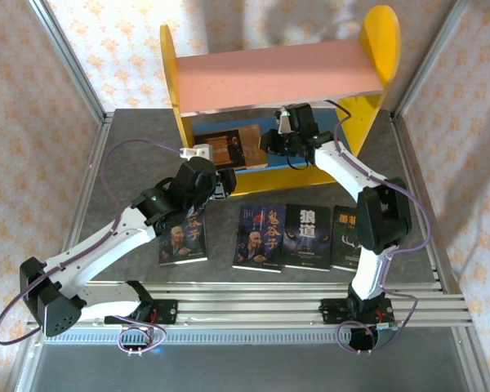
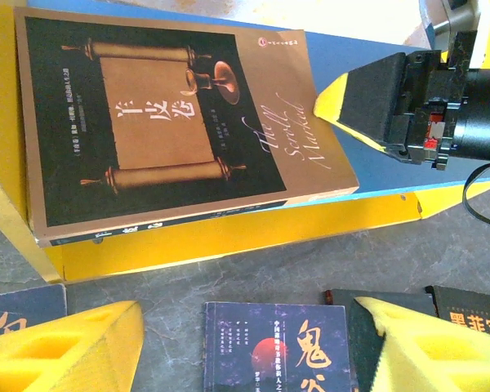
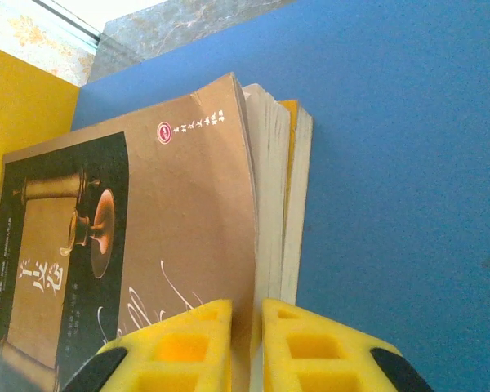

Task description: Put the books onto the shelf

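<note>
The shelf [image 1: 278,77] stands at the back of the table, its pink board above a blue lower board [image 3: 392,163]. A tan-brown book [image 2: 171,122] lies flat and slightly askew on the blue board. My right gripper [image 3: 247,343] is shut just over that book's right edge, holding nothing between its yellow fingers [image 2: 367,102]. Several dark-covered books [image 1: 259,237] lie in a row on the table in front of the shelf. My left gripper [image 2: 249,351] hovers open just before the shelf's yellow front edge [image 2: 229,237], above one dark book [image 2: 273,347], holding nothing.
The left arm [image 1: 139,216] crosses over the leftmost book [image 1: 182,241]. The right arm's elbow [image 1: 380,216] covers part of the rightmost book [image 1: 345,237]. Yellow side panels [image 1: 367,106] bound the lower board on both sides. A metal rail [image 1: 269,306] runs along the near edge.
</note>
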Tool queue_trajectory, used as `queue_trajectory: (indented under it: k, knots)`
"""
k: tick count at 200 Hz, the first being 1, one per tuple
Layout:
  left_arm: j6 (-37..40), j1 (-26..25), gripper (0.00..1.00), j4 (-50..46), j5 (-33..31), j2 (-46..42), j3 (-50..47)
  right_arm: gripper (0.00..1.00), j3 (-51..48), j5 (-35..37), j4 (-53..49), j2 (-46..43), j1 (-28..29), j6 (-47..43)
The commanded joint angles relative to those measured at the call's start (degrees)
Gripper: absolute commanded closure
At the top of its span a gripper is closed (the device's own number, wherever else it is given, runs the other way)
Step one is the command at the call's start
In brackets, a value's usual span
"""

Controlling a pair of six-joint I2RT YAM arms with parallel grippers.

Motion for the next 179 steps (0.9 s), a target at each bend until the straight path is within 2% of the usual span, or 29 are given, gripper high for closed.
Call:
queue_trajectory:
  k: [1,29,58,84,111,179]
  knots:
    - [-0.15,0.52,0.32,-1.62,-0.44,-0.31,-0.22,0.8,0.31,0.86,1.81,0.1,1.05,0.78]
    - [-0.16,0.54,0.32,-1.79,-0.4,-0.38,-0.24,0.69,-0.71,1.65,0.84,-1.63,1.01,-0.46]
    - [-0.17,0.64,0.32,-1.48,-0.42,-0.19,-0.29,0.68,-0.72,2.7,-1.68,-2.69,1.64,-2.85]
    - [-0.35,0.58,0.32,-1.01,0.09,0.28,-0.25,0.69,-0.69,3.5,-3.0,-2.54,2.15,-4.01]
    - [-0.48,0.56,0.32,-0.92,0.44,0.42,-0.26,0.76,-0.64,4.26,-2.95,-2.07,2.37,-3.61]
    - [-0.92,0.58,0.32,-0.81,0.23,0.16,-0.69,0.83,-1.83,6.31,0.19,-1.72,2.96,1.01]
